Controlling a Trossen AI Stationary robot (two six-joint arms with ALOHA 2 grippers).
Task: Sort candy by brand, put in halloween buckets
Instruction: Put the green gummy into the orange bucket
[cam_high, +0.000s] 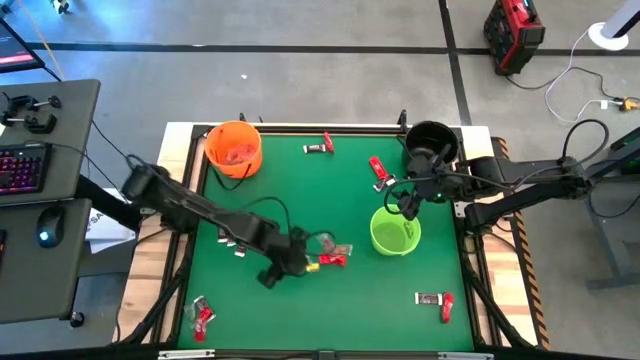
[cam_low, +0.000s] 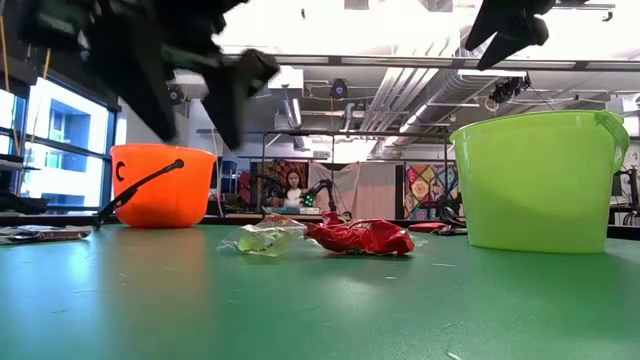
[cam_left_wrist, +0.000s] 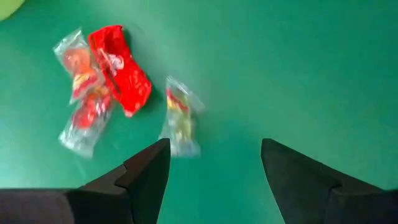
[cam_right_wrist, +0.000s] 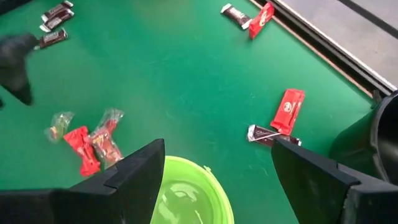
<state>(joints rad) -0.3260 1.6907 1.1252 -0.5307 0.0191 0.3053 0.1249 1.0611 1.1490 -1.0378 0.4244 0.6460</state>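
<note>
The orange bucket, the black bucket and the lime green bucket stand upright on the green table. A small cluster of candy lies left of the green bucket: one red wrapper and clear wrappers, all flat on the table. My left gripper hovers open just left of that cluster and touches none of it. My right gripper is open above the green bucket's far rim, holding nothing.
Other candy lies scattered: a dark and a red piece near the far edge, a red one beside the black bucket, a dark and a red one near the right front, and red and clear ones at the left front. A wooden rim frames the table.
</note>
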